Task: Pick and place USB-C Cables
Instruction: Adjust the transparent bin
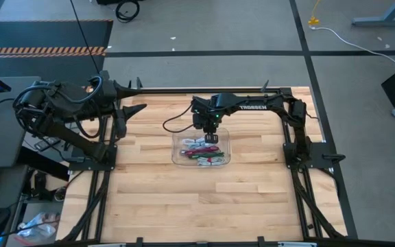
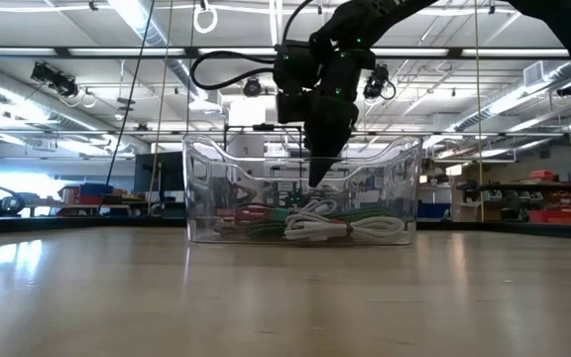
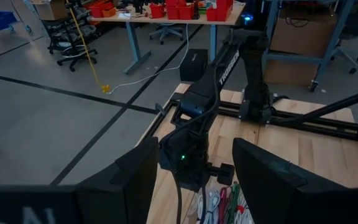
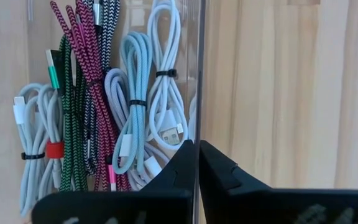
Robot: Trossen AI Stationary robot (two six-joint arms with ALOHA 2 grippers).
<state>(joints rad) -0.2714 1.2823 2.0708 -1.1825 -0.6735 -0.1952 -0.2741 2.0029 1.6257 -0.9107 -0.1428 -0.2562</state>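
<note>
Right wrist view puts the right end effector (image 4: 197,149) directly over one long wall of the clear plastic tray (image 4: 200,74), its two dark fingers pinched together with the wall's edge between them, so it appears to be clenched on the wall. From that wall the USB-C cables (image 4: 98,93) lie to the inside of the tray, all bundled with their long axes running parallel to the wall: a pink-and-black braided one, a green braided one, pale blue and white smooth-jacketed ones, several cinched with small black ties and one with a red tie. The nearest coil, a white one with its plug showing, sits just inside the wall beside the fingertips. I'd judge the coming move turns on shifting inward from the wall and opening before descending.

From the side, the low view shows the same end effector (image 2: 320,177) dipped below the tray's rim, above the white loops (image 2: 345,228) on the tray floor; whether it touches them I can't quite tell through the glossy plastic.

Seen from above, the tray (image 1: 225,132) sits mid-worktop (image 1: 252,199), on pale wood planks. The left end effector (image 1: 137,108) waits well away from the tray at the worktop's edge, its fingers spread and empty, so the right arm is plainly nearer.
</note>
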